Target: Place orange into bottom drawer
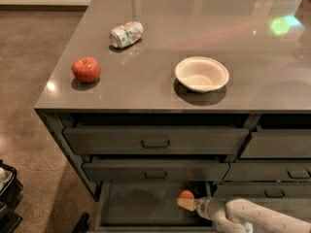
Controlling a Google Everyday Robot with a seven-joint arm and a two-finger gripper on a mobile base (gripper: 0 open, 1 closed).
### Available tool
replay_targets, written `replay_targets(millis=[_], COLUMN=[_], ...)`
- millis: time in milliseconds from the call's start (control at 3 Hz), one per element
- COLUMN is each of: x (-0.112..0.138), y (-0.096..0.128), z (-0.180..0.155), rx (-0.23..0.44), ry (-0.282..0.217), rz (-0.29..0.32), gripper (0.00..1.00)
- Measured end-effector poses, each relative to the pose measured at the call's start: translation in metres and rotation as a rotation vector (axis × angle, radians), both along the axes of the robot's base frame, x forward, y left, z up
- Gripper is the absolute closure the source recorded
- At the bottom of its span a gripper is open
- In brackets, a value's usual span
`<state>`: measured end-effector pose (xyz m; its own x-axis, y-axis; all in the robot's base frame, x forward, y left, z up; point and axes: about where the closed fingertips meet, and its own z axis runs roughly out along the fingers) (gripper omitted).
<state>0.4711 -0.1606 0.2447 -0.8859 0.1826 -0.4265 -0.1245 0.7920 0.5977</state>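
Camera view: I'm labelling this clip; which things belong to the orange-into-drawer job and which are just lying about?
Job: small round bright-orange fruit; open dark-grey bottom drawer around it; robot's claw beside it.
Lying about: red apple-like fruit, crushed can, white bowl, all on the grey countertop.

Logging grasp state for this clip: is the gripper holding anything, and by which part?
Cannot be told. The orange is right at the tip of the gripper, inside the open bottom drawer; the hold itself is not visible.

Glossy grey counter (pixel 146 89) on speckled brown floor (pixel 29 57).
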Motion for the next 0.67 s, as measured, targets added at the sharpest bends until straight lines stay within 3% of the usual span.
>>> replay_targets(millis=[667], x=[0.018], y=[-0.005], z=[-0.071], rx=[0.008], ry=[0.045], rz=[-0.041], gripper=[1.00])
